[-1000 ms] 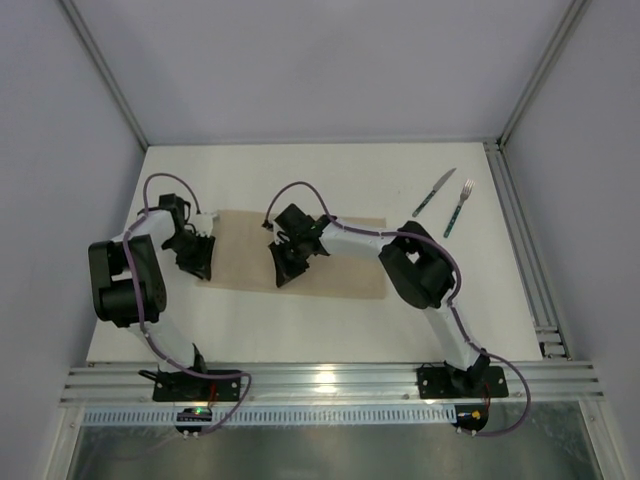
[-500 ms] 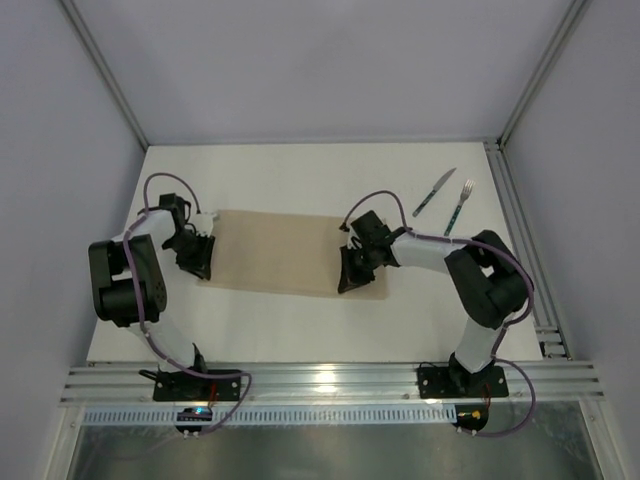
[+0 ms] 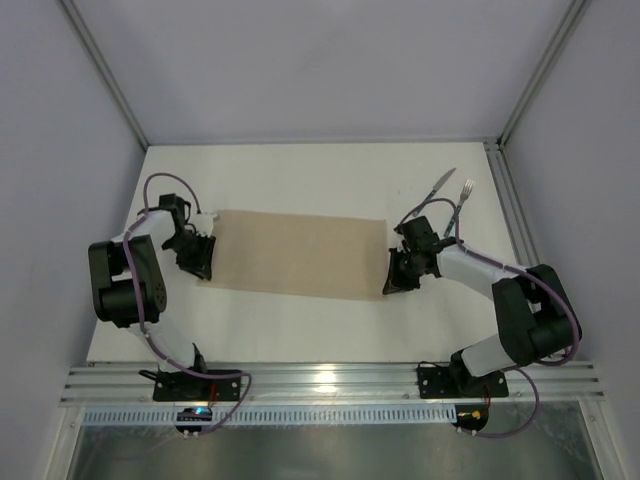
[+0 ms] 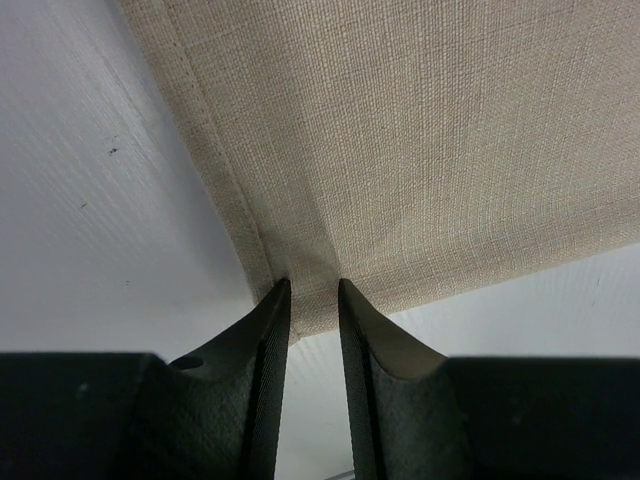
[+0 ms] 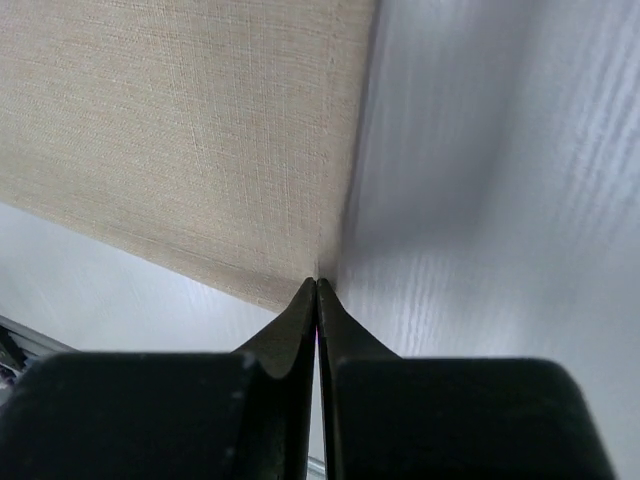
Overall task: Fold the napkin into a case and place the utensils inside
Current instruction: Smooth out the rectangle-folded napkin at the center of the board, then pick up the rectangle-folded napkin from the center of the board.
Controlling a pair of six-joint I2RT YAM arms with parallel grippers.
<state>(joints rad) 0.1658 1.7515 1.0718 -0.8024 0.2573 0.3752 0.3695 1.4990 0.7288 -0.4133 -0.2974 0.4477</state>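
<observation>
Napkin (image 3: 298,254) flat on table (image 3: 300,180), left hand (image 4: 312,300) part open at its corner, right hand (image 5: 316,290) closed, empty at its edge.

A white table (image 3: 300,330) is sitting inside pale grey walls (image 3: 300,60), with aluminium frame rails (image 3: 330,382) running along its near and right edges.

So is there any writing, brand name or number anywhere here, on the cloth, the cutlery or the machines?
None can be read.
The napkin is plain woven cloth with a stitched hem, no print or tag.
The knife and fork are too small to show any stamp.
Both arms look unmarked black and white.
</observation>
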